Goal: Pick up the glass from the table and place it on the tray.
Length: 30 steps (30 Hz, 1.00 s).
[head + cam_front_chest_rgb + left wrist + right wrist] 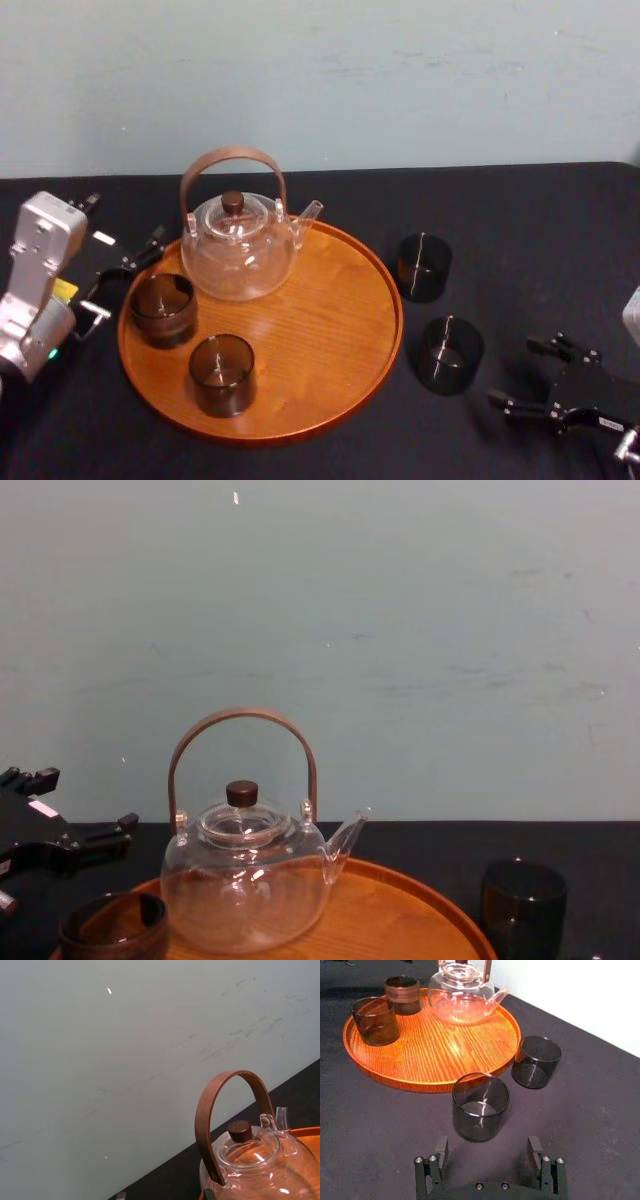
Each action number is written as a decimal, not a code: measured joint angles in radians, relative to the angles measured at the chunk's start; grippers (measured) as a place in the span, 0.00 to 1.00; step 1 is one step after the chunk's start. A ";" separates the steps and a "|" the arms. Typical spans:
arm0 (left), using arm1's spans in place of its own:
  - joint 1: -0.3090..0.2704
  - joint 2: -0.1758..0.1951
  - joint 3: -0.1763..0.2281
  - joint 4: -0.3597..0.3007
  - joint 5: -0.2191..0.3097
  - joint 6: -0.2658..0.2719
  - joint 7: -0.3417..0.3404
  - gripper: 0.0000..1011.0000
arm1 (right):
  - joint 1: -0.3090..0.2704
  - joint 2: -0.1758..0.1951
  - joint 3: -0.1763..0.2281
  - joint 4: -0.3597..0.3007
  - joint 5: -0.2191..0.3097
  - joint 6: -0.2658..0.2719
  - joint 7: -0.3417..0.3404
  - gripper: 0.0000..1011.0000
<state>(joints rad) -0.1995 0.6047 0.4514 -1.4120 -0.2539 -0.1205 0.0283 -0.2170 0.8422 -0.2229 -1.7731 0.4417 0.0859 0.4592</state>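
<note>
Two dark glasses stand on the black table (520,220) right of the round wooden tray (320,330): a nearer glass (449,353) (480,1106) and a farther glass (424,266) (536,1061) (522,905). My right gripper (522,377) (487,1152) is open, low over the table just short of the nearer glass, with nothing between its fingers. My left gripper (122,280) (75,805) hovers open at the tray's left edge, beside a brown-banded glass (163,308) standing on the tray. Another glass (221,373) stands at the tray's front.
A clear glass teapot (240,250) (260,1160) (245,875) with a brown arched handle sits at the back left of the tray. The tray's middle and right are bare wood. A pale wall rises behind the table's far edge.
</note>
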 joint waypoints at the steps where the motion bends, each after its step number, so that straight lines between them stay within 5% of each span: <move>1: 0.000 0.000 0.000 0.000 0.000 0.000 0.000 0.99 | 0.006 -0.008 0.001 0.001 -0.002 0.005 0.003 0.99; 30: 0.000 0.000 0.000 0.000 0.000 0.000 0.000 0.99 | 0.102 -0.080 -0.049 0.042 0.019 0.072 0.054 0.99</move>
<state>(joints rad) -0.1995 0.6047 0.4514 -1.4120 -0.2539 -0.1205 0.0283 -0.1146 0.7625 -0.2714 -1.7310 0.4605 0.1574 0.5129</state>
